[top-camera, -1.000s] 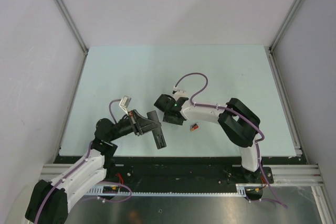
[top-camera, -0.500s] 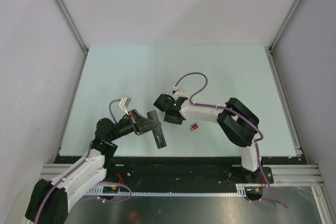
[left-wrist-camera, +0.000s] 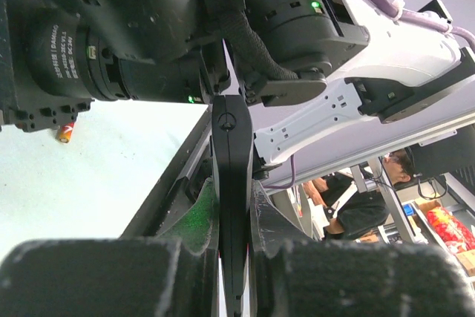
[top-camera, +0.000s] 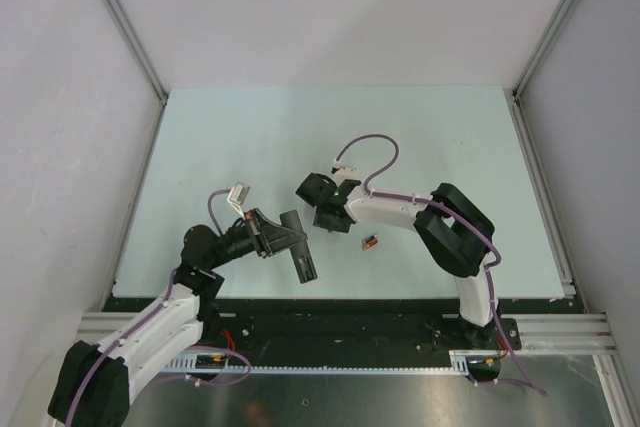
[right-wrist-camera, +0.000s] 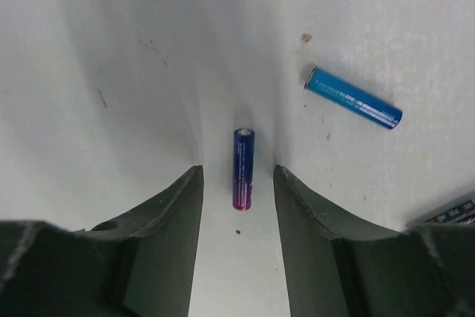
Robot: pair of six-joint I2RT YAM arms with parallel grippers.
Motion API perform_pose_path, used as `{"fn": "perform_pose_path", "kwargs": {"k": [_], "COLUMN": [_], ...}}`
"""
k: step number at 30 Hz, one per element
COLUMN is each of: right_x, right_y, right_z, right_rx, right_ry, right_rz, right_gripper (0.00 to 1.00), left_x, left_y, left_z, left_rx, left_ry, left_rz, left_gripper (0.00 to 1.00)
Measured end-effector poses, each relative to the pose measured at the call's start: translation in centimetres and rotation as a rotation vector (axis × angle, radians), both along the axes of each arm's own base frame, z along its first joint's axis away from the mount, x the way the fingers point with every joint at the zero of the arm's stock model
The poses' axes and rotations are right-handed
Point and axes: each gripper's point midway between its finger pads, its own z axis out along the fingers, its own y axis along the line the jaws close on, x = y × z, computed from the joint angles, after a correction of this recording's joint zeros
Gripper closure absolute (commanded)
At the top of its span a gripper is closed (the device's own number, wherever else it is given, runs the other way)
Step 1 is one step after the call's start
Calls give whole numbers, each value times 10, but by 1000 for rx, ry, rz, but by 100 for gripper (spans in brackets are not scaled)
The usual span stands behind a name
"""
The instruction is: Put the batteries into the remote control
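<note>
My left gripper (top-camera: 272,235) is shut on the black remote control (top-camera: 300,255) and holds it edge-on above the table; in the left wrist view the remote (left-wrist-camera: 231,135) is clamped between the fingers (left-wrist-camera: 194,217). My right gripper (right-wrist-camera: 237,176) is open and points down at the table. A dark blue battery with a magenta end (right-wrist-camera: 243,168) lies on the table between its jaws, not gripped. A lighter blue battery (right-wrist-camera: 354,99) lies to the upper right. A red-orange battery (top-camera: 371,242) lies near the right forearm and also shows in the left wrist view (left-wrist-camera: 65,133).
The right gripper head (top-camera: 322,199) hangs close beside the remote's far end. A dark object with printed text (right-wrist-camera: 453,214) shows at the lower right edge of the right wrist view. The table's black front rail (top-camera: 330,304) runs just on the near side of the remote.
My right gripper has shifted slightly toward the far side and turned a little. The left gripper and the remote have not moved. The red-orange battery has stayed put.
</note>
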Motion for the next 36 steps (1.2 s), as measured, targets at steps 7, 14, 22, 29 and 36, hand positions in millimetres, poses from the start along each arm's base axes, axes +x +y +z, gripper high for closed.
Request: {"fn": "perform_pose_path", "kwargs": {"k": [7, 14, 22, 29, 36], "right_x": [17, 22, 23, 21, 20], "right_y": [-2, -2, -4, -5, -6], "right_z": [-1, -1, -2, -2, -3], "right_rx": [-21, -57, -77, -88, -94], "right_ry": [-11, -20, -21, -20, -17], "right_rz": [-5, 9, 9, 11, 15], "right_gripper": [52, 55, 60, 63, 91], "left_x": [0, 0, 0, 0, 0], "left_y": [0, 0, 0, 0, 0], "left_z": [-2, -3, -5, -5, -6], "left_rx": [2, 4, 7, 7, 7], "left_ry": [5, 8, 15, 14, 15], "left_rz": [0, 0, 0, 0, 0], "left_gripper": [100, 100, 100, 100, 100]}}
